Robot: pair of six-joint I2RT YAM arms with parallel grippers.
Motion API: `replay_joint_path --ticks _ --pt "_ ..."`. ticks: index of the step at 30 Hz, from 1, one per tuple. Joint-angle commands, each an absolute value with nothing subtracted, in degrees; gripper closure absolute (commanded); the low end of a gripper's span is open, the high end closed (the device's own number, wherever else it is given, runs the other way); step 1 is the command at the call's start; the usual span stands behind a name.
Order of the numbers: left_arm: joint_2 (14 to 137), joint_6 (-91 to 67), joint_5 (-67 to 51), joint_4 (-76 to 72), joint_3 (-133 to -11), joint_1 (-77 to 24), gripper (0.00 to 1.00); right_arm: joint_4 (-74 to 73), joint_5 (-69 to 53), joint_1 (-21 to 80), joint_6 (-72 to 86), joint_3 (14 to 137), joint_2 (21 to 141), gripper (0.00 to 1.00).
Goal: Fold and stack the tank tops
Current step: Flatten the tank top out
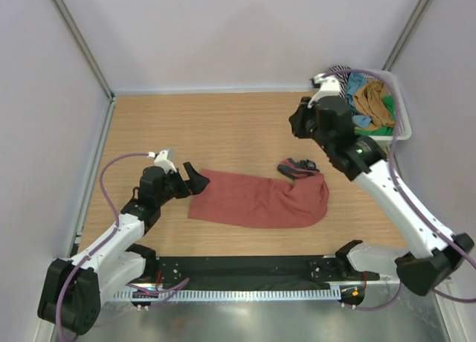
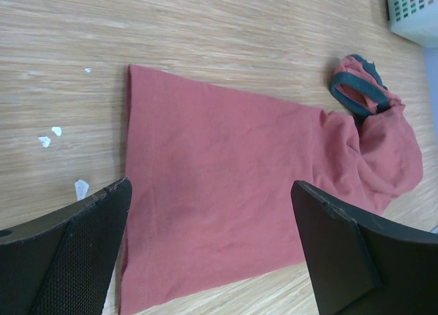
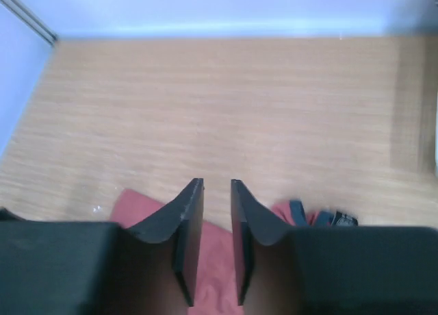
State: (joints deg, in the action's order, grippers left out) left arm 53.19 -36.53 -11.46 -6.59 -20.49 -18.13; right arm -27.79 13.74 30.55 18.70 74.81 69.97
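A rust-red tank top (image 1: 260, 199) lies flat and partly folded on the wooden table, its navy-trimmed straps (image 1: 297, 166) bunched at the right end. My left gripper (image 1: 197, 178) is open and empty, just off the shirt's left hem. In the left wrist view the shirt (image 2: 226, 185) lies between and beyond the wide-open gripper (image 2: 212, 260), with the straps (image 2: 356, 89) at the far end. My right gripper (image 1: 297, 125) hangs raised above the table behind the straps. In the right wrist view the right gripper (image 3: 217, 185) has a narrow gap with nothing in it, and the shirt (image 3: 140, 202) is below.
A white basket (image 1: 404, 123) stands at the back right. It holds an ochre-brown top (image 1: 375, 100), a blue one (image 1: 357, 85), a green one (image 1: 375, 131) and a striped one (image 1: 338, 71). The basket corner shows in the left wrist view (image 2: 414, 14). A black rail (image 1: 245, 271) runs along the near edge.
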Motion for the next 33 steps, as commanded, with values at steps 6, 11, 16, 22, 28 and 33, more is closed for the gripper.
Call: replay_joint_path --ticks 6,11,16,22,28,33 --pt "54.84 -34.10 -10.02 -8.88 -23.73 -20.04 0.00 -37.09 13.79 30.76 15.65 75.86 75.49 0.30" --pt "54.40 -34.01 -9.49 -8.70 -23.47 -20.21 0.00 -35.25 16.52 30.85 15.91 70.76 82.17 0.22" --pt "54.58 -33.84 -9.23 -8.61 -23.47 -20.83 0.00 -33.31 21.00 30.85 16.87 69.00 90.94 0.20" --pt "54.67 -33.66 -9.05 -8.44 -23.64 -20.92 0.00 -31.38 26.36 31.55 16.70 70.05 98.34 0.23" --pt "54.40 -33.57 -8.88 -8.35 -23.55 -21.01 0.00 -31.90 28.56 31.99 15.29 72.07 103.88 0.37" --pt "54.58 -33.40 -8.70 -8.17 -23.64 -21.36 0.00 -32.26 29.18 32.52 14.33 73.56 106.08 0.76"
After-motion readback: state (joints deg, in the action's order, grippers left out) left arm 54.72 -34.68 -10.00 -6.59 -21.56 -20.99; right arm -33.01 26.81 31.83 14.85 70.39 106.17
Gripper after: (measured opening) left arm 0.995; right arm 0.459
